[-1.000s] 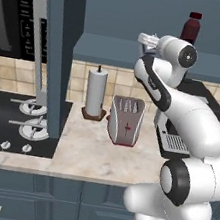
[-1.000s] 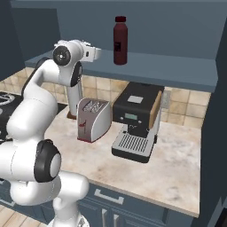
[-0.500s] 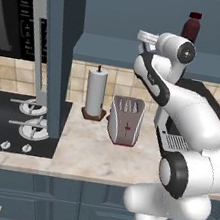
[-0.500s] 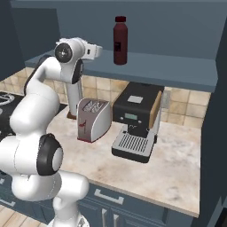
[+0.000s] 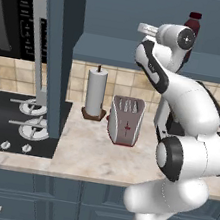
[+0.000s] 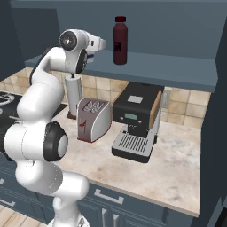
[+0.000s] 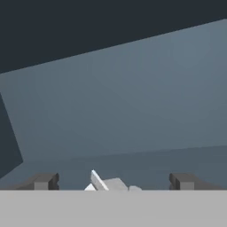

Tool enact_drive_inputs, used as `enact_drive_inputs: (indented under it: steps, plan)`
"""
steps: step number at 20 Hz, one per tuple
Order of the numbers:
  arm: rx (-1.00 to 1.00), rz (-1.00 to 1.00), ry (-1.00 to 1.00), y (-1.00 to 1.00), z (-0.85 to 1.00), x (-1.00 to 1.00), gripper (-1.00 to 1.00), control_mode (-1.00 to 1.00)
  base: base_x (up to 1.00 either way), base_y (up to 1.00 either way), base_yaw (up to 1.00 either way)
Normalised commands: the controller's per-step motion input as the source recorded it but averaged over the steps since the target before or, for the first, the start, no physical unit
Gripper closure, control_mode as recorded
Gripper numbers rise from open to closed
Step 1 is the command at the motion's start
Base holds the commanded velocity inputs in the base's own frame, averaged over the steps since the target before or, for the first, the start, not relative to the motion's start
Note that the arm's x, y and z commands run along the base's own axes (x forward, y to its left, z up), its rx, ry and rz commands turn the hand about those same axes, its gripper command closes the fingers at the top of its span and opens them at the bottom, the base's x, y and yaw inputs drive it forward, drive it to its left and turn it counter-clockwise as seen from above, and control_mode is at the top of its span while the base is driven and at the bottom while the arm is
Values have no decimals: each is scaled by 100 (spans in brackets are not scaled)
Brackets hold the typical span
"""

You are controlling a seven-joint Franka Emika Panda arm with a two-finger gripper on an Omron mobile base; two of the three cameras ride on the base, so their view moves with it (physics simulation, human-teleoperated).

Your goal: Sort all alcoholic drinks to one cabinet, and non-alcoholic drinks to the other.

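Observation:
The non-alcoholic drink, a tall maroon bottle (image 6: pixel 119 40) with a red cap, stands upright on the open cabinet's shelf (image 6: pixel 177 75). In the left base view the bottle (image 5: pixel 193 23) is partly hidden behind my wrist. My gripper (image 6: pixel 103 44) hangs just left of the bottle, apart from it. In the hand view my gripper (image 7: pixel 113 181) is open, its fingertips (image 7: pixel 44 181) wide apart with the top of a white-grey object showing between them, facing the cabinet's bare back wall. The alcoholic drinks are out of view.
On the counter below stand a paper towel roll (image 5: pixel 97 84), a toaster (image 5: pixel 125 119) and a coffee machine (image 6: pixel 135 122). A stove (image 5: pixel 9 120) lies at the left. An open cabinet door (image 5: pixel 55 52) hangs left of the arm.
The hand has risen a little and drawn slightly closer to the maroon bottle, which stays standing on the shelf.

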Motion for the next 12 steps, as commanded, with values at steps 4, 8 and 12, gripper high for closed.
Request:
enact_drive_inputs:
  steps: [4, 8, 12]
  plan:
    - [0, 0, 1, 16, 0, 28, -100, -100, 0, 0, 0]
    - [0, 0, 0, 4, 0, 0, -100, -100, 0, 0, 0]
    - [0, 0, 0, 4, 0, -20, -100, -100, 0, 0, 0]
